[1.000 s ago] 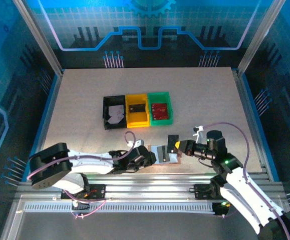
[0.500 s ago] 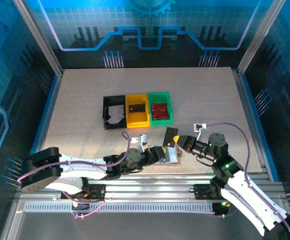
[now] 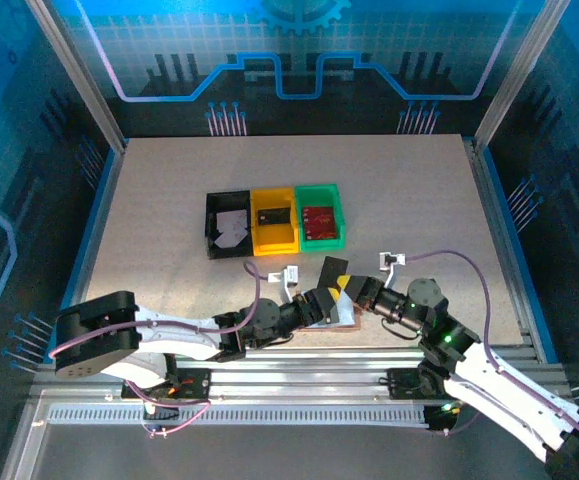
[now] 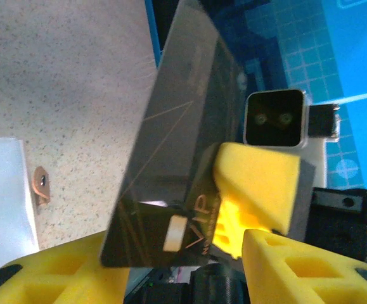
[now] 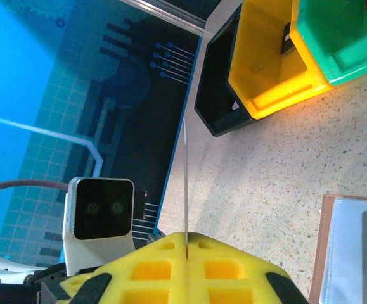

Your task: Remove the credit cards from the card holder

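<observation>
Near the front edge of the table, we find a dark credit card pinched edge-on in the right gripper, close by the card holder. Fingers of the left gripper stand spread.

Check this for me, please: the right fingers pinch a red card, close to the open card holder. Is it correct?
Not correct in the colour. The card pinched by the right fingers is black with gold lettering, not red; the left wrist view shows it. It is close to the open card holder, as you say.
</observation>
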